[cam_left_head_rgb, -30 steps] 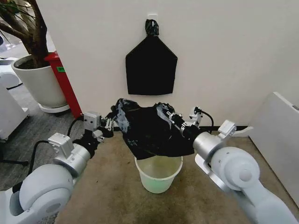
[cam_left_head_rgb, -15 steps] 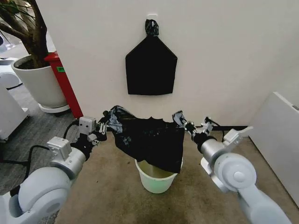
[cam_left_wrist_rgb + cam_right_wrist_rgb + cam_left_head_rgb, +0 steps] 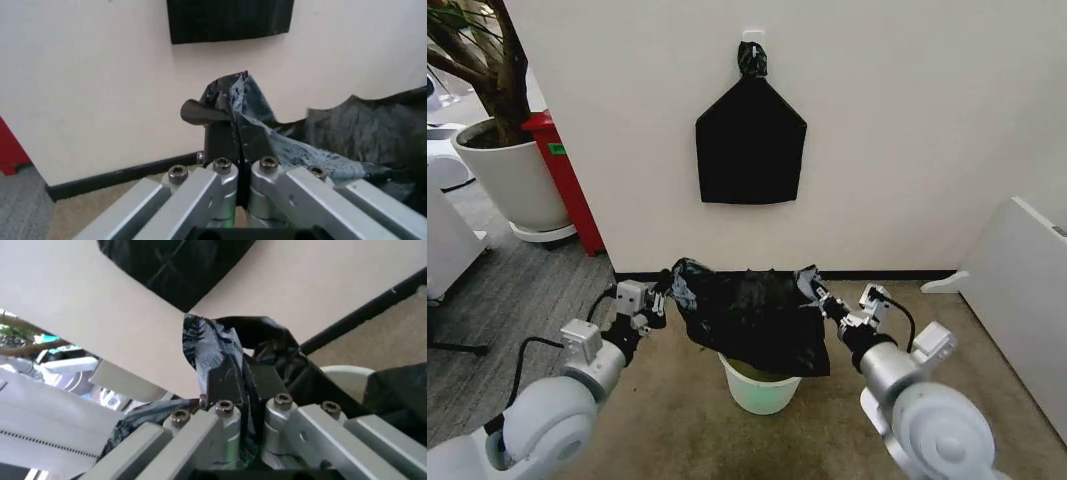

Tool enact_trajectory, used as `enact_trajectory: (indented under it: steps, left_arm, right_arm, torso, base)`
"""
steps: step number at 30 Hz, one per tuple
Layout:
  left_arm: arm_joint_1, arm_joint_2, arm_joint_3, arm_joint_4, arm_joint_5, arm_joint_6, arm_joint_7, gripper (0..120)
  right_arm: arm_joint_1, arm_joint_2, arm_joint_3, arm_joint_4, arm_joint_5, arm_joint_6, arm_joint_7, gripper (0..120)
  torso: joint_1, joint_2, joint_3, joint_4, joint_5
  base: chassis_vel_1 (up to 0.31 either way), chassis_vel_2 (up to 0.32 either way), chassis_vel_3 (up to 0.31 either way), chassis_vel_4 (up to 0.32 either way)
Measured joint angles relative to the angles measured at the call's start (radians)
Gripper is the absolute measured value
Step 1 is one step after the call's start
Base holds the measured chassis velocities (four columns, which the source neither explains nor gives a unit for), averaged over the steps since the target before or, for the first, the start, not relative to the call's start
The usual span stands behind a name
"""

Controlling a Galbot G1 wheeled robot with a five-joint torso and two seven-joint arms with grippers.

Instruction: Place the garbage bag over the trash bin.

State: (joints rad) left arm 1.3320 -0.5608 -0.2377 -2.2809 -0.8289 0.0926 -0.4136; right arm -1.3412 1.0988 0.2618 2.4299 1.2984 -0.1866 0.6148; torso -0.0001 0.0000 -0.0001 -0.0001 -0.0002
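Lowered since a moment ago: garbage bag (image 3: 752, 320) now draped across the mouth of the trash bin (image 3: 761, 390), likely close to seating. Left gripper (image 3: 665, 288) and right gripper (image 3: 819, 292) spread apart, each pinching an opposite bag corner above the rim.

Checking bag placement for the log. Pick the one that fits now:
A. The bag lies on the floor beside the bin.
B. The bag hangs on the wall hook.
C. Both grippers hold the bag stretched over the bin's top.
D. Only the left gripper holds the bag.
C: the left gripper and right gripper each pinch an edge of the bag, spread above the bin.
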Motion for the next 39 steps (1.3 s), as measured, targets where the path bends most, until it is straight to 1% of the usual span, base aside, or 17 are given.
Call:
enact_trajectory:
  steps: [1,6,7,9,13,15,17,19,21,23,27,29,33,36,39]
  left_arm:
    - [0.000,0.000,0.000,0.000,0.000,0.000,0.000,0]
    - [-0.054,0.027,-0.045,-0.007,-0.006,-0.017,-0.011,0]
    - [-0.054,0.027,-0.045,-0.007,-0.006,-0.017,-0.011,0]
    - [-0.075,0.044,-0.063,-0.015,-0.021,-0.023,-0.018,0]
    - [-0.109,0.060,-0.071,0.005,-0.034,-0.033,-0.019,0]
    - [-0.116,0.061,-0.070,0.013,-0.036,-0.035,-0.017,0]
    - [-0.124,0.058,-0.061,0.028,-0.040,-0.036,-0.013,0]
    - [-0.114,0.046,-0.042,0.035,-0.038,-0.036,-0.009,0]
    - [-0.092,0.023,-0.019,0.036,-0.026,-0.034,-0.005,0]
    - [-0.092,0.023,-0.019,0.036,-0.026,-0.034,-0.005,0]
    - [-0.044,-0.033,0.022,0.024,0.019,-0.028,0.022,0]
    - [-0.047,-0.042,0.035,0.025,0.027,-0.028,0.031,0]
    - [-0.063,-0.042,0.045,0.033,0.027,-0.028,0.042,0]
    - [-0.076,-0.029,0.040,0.037,0.022,-0.033,0.049,0]
    - [-0.110,-0.016,0.016,0.034,-0.005,-0.038,0.043,0]
  right_arm:
    - [0.000,0.000,0.000,0.000,0.000,0.000,0.000,0]
    - [0.129,-0.015,-0.036,-0.072,0.010,0.002,-0.023,0]
    - [0.129,-0.015,-0.036,-0.072,0.010,0.002,-0.023,0]
    - [0.178,-0.011,-0.053,-0.123,0.010,0.002,-0.035,0]
    - [0.205,0.008,-0.069,-0.161,0.003,0.000,-0.055,0]
    - [0.200,0.012,-0.069,-0.163,-0.003,-0.001,-0.060,0]
    - [0.164,0.021,-0.064,-0.164,-0.033,-0.001,-0.076,0]
    - [0.120,0.023,-0.051,-0.157,-0.062,-0.001,-0.087,0]
    - [0.067,0.019,-0.026,-0.141,-0.093,0.002,-0.099,0]
    - [0.067,0.019,-0.026,-0.141,-0.093,0.002,-0.099,0]
    - [-0.031,-0.017,0.044,-0.110,-0.124,0.019,-0.116,0]
    - [-0.054,-0.020,0.064,-0.109,-0.139,0.021,-0.124,0]
    - [-0.082,-0.020,0.080,-0.098,-0.170,0.022,-0.132,0]
    - [-0.092,-0.022,0.079,-0.055,-0.177,0.025,-0.119,0]
    - [-0.059,-0.033,0.058,-0.020,-0.163,0.030,-0.102,0]
  torso:
    - [0.000,0.000,0.000,0.0000,0.0000]
    - [0.000,0.000,0.000,0.0002,0.0002]
    - [0.000,0.000,0.000,0.0002,0.0002]
    - [0.000,0.000,0.000,0.0003,0.0006]
    - [0.000,0.000,0.000,0.0003,0.0003]
    - [0.000,0.000,0.000,0.0003,0.0000]
    - [0.000,0.000,0.000,0.0002,0.0004]
    - [0.000,0.000,0.000,-0.0002,0.0003]
    - [0.000,0.000,0.000,0.0000,0.0001]
    - [0.000,0.000,0.000,0.0000,0.0001]
    - [0.000,0.000,0.000,0.0002,0.0003]
    - [0.000,0.000,0.000,0.0001,0.0001]
    - [0.000,0.000,0.000,0.0000,0.0006]
    - [0.000,0.000,0.000,0.0000,0.0001]
    - [0.000,0.000,0.000,0.0001,0.0002]
  base:
    - [0.000,0.000,0.000,0.000]
    - [0.000,0.000,0.000,0.000]
    - [0.000,0.000,0.000,0.000]
    - [0.000,0.000,0.000,0.000]
    - [0.000,0.000,0.000,0.000]
    - [0.000,0.000,0.000,0.000]
    - [0.000,0.000,0.000,0.000]
    - [0.000,0.000,0.000,0.000]
    - [0.000,0.000,0.000,0.000]
    - [0.000,0.000,0.000,0.000]
    - [0.000,0.000,0.000,0.000]
    - [0.000,0.000,0.000,0.000]
    - [0.000,0.000,0.000,0.000]
    - [0.000,0.000,0.000,0.000]
    - [0.000,0.000,0.000,0.000]
